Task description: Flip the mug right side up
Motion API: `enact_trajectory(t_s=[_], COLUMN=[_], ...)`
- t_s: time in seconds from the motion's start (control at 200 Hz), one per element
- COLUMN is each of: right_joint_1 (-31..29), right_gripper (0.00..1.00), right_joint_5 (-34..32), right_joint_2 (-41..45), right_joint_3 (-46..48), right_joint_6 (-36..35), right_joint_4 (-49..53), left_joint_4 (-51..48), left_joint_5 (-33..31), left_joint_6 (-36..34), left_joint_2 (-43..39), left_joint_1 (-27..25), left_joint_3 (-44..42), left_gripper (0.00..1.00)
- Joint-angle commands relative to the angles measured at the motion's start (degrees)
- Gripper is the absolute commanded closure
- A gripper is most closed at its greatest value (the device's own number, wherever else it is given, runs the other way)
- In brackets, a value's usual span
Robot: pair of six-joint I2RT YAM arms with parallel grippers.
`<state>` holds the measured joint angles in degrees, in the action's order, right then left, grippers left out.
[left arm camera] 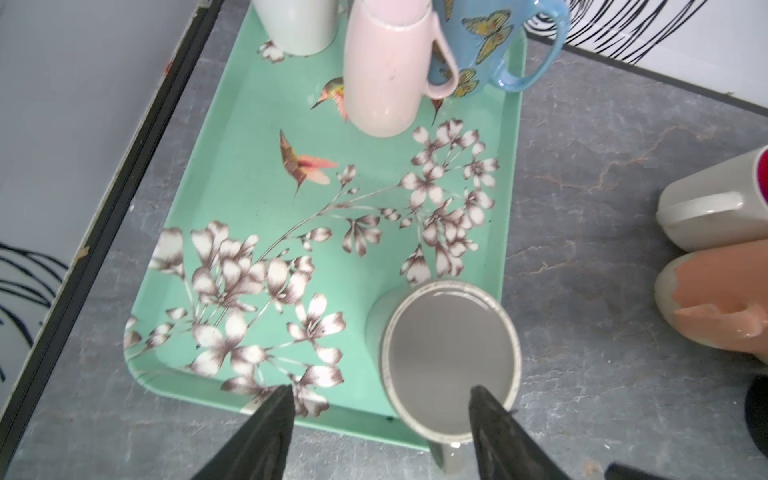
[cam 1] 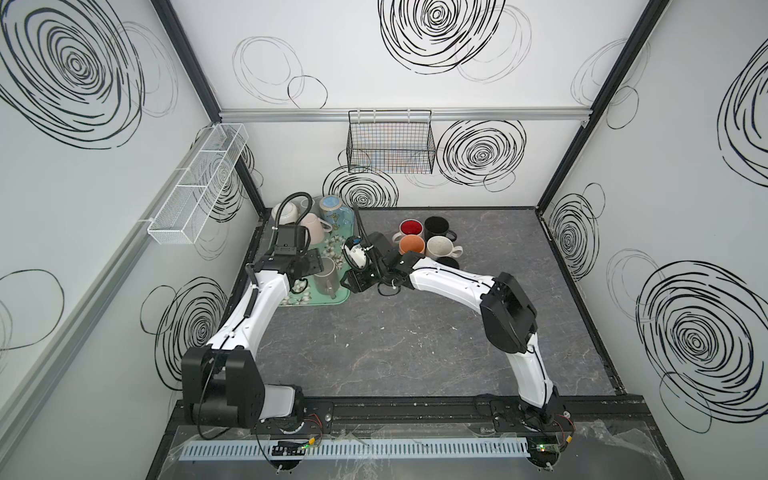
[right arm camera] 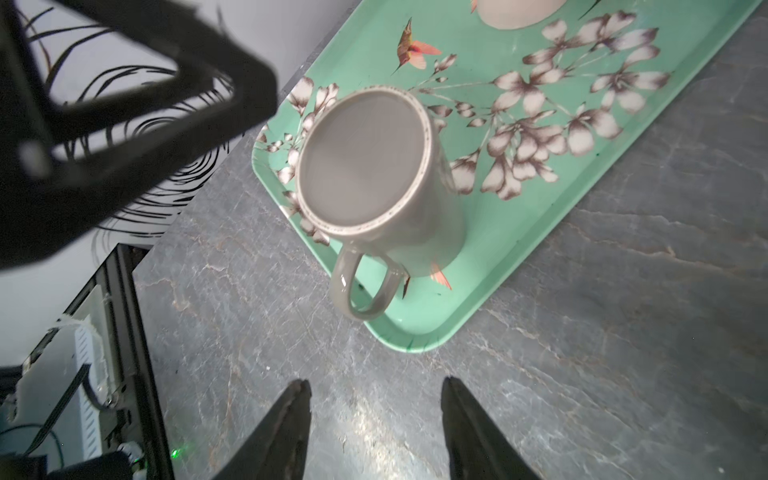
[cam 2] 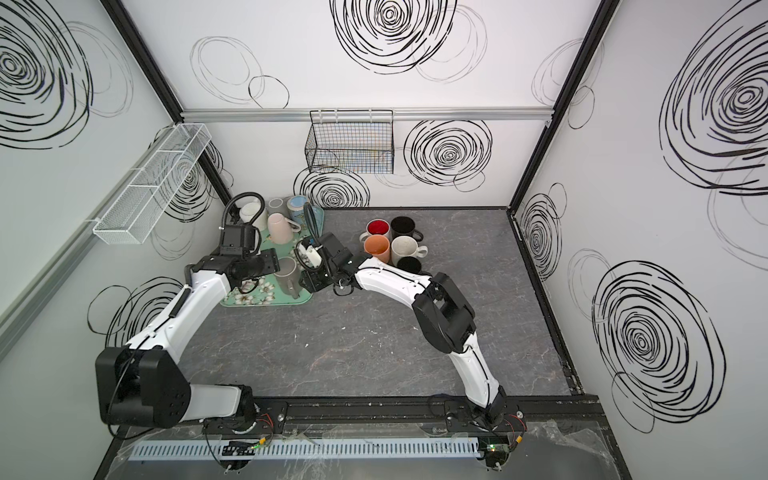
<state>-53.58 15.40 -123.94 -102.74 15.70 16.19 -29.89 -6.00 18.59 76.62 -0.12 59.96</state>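
Observation:
A grey mug point(cam 1: 325, 276) point(cam 2: 287, 274) stands upside down near the front right corner of the green floral tray point(cam 1: 316, 302) point(cam 2: 266, 301). Its flat base point(right arm camera: 361, 162) faces up and its handle point(right arm camera: 361, 286) points toward the tray's front edge. My left gripper point(left arm camera: 380, 395) point(cam 1: 309, 266) hangs open just above the mug point(left arm camera: 451, 353), with one finger over its base and one over the tray point(left arm camera: 249, 137). It holds nothing. My right gripper point(right arm camera: 376, 386) point(cam 1: 351, 282) is open over the bare table beside the tray point(right arm camera: 478, 291), short of the handle.
A pink mug point(cam 1: 312, 226), a blue butterfly mug point(cam 1: 330, 205) and a white mug point(cam 1: 286, 212) stand further back on the tray. Several upright mugs, including an orange one point(cam 1: 411, 245) and a speckled white one point(cam 1: 440, 247), cluster on the table behind the right arm.

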Motion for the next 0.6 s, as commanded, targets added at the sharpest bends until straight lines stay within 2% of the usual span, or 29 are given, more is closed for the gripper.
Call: enact_trajectory(t_s=[0.0, 0.125, 0.245, 0.44, 0.595], right_joint_1=[-2.19, -2.92, -3.20, -3.21, -3.24], right_gripper=[0.45, 0.43, 0.41, 0.41, 0.44], right_joint_5=[-2.73, -4.11, -4.83, -6.74, -8.37], right_joint_2=[-3.41, -7.78, -12.47, -18.39, -20.74], right_joint_3=[-4.74, -11.46, -18.52, -27.56, -30.60], right_joint_6=[0.26, -0.13, -0.90, -1.91, -2.84], right_joint_4=[5.25, 10.44, 14.77, 18.41, 18.08], left_joint_4=[1.76, 2.98, 4.57, 4.14, 4.74], left_joint_5=[0.55, 4.93, 5.37, 7.28, 8.97], left_joint_6=[2.09, 4.98, 5.40, 4.31, 3.41], left_joint_2=[-3.50, -7.29, -10.28, -10.23, -10.09], left_joint_1=[2.18, 5.48, 6.24, 8.44, 9.47], left_joint_3=[-3.80, -8.39, -11.38, -12.71, -13.25], left_gripper=[0.30, 0.30, 0.30, 0.30, 0.30])
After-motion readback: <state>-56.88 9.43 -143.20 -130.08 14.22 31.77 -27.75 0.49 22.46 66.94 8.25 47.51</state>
